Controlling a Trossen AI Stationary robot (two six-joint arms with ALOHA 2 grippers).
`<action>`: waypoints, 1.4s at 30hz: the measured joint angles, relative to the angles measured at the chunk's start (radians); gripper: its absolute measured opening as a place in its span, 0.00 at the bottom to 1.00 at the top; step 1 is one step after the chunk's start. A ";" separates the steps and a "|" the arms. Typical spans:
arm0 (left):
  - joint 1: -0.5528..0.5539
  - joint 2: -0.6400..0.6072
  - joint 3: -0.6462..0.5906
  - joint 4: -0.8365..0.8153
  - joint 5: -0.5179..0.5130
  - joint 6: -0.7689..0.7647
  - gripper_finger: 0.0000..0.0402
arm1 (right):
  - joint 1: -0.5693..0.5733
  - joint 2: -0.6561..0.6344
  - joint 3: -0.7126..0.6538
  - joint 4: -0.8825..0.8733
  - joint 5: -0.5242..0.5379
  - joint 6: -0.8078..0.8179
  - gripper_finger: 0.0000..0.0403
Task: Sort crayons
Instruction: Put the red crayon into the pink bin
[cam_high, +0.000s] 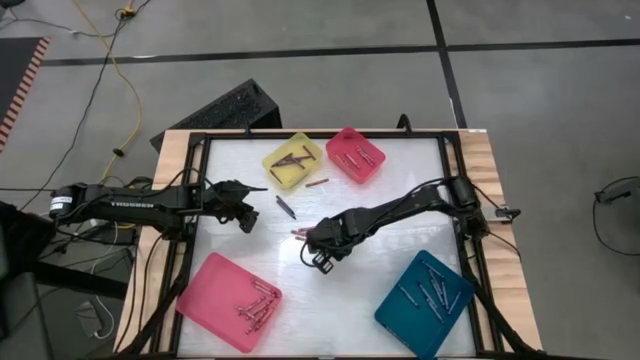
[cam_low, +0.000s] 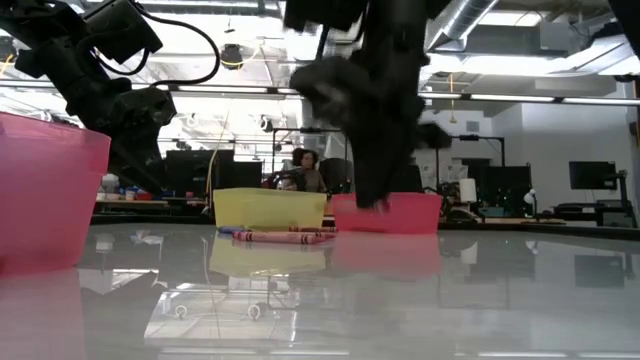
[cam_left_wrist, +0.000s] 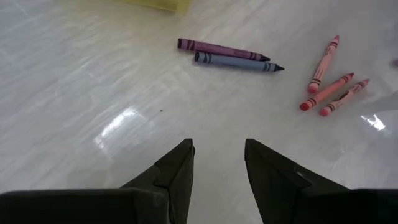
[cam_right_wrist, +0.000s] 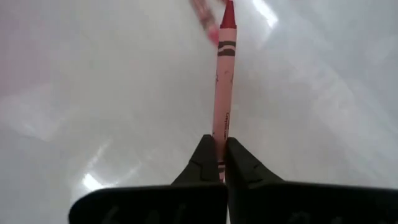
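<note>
My right gripper (cam_right_wrist: 219, 142) hangs over the table's middle (cam_high: 305, 236), shut on a red crayon (cam_right_wrist: 222, 93). My left gripper (cam_left_wrist: 217, 152) stands open at the table's left (cam_high: 245, 212), with nothing between its fingers. Ahead of it a purple crayon (cam_left_wrist: 221, 49) and a grey-blue crayon (cam_left_wrist: 236, 61) lie side by side on the table. Three red crayons (cam_left_wrist: 326, 91) lie flat farther right. One more red crayon (cam_high: 317, 183) lies near the yellow tray (cam_high: 292, 160). My right gripper pinches the red crayon's blunt end (cam_right_wrist: 219, 149) between its two fingertips. The fingers point steeply down and stand across the crayon. The crayon sticks out sideways from them, its pointed tip (cam_right_wrist: 228, 9) farthest out. In the low view the gripper (cam_low: 375, 190) hangs above the table top.
A small pink tray (cam_high: 355, 153) stands at the far edge beside the yellow one. A large pink tray (cam_high: 229, 300) sits near left and a teal tray (cam_high: 424, 303) near right, all holding crayons. A raised black frame (cam_high: 190, 220) borders the white table top.
</note>
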 joint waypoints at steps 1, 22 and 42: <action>0.000 0.000 0.000 0.001 0.000 0.000 0.33 | 0.002 -0.008 0.001 0.012 0.011 0.001 0.01; 0.000 0.000 0.000 -0.004 0.028 0.042 0.33 | 0.071 -0.010 0.002 0.730 0.027 -0.591 0.00; 0.000 0.000 0.000 -0.025 0.050 0.041 0.33 | 0.116 0.095 0.042 1.058 -0.031 -0.805 0.00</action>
